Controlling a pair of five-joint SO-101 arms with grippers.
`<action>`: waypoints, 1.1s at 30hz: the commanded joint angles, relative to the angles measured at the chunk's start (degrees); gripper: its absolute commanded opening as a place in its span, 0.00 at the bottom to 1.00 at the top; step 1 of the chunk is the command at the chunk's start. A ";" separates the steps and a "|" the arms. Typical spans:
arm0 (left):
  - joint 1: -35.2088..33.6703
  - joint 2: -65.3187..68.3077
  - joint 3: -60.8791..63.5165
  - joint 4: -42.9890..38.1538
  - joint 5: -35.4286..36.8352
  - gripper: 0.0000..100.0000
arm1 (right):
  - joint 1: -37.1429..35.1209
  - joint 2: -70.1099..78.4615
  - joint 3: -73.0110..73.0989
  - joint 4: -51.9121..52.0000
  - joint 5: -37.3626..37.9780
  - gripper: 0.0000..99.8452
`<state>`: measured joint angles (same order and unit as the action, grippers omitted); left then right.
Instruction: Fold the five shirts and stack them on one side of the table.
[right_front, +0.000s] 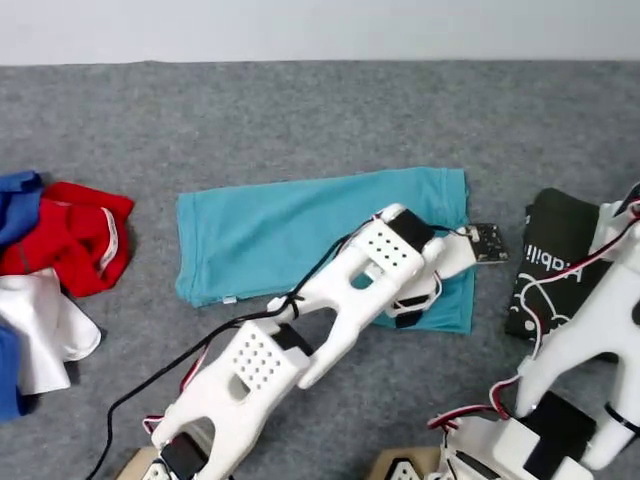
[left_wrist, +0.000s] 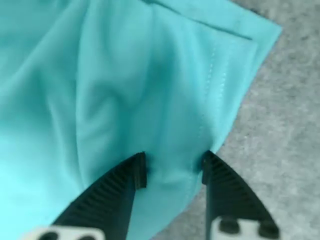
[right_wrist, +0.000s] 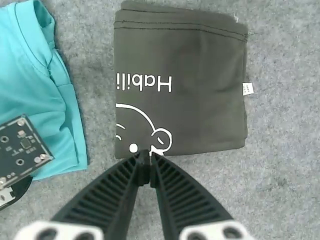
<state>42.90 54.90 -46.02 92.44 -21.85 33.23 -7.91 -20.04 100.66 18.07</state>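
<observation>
Mid-frame on the grey felt worktop, a teal cotton shirt folded into a strip. Left hand spread over its lower right corner, likely for the next fold. Right hand pressed together at the edge of the folded black printed shirt, far right, probably the stack's start. Far left, crumpled red, white and blue shirts.

You see a smooth teal cloth shirt and a matt dark folded cloth shirt on a rough grey felt-like table cover; your left gripper has ribbed black plastic fingers.
</observation>
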 joint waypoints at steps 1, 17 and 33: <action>0.79 1.32 -7.16 3.08 0.26 0.13 | 0.66 -2.24 -0.35 1.89 -0.18 0.01; -2.64 4.13 -20.44 7.38 -2.64 0.01 | 0.66 -2.15 -0.26 1.80 4.57 0.01; -12.92 4.31 -20.18 -4.92 1.58 0.13 | 0.48 -2.33 4.13 1.71 4.57 0.01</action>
<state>31.74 59.91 -64.48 89.89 -22.81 33.23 -7.91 -16.35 100.66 21.93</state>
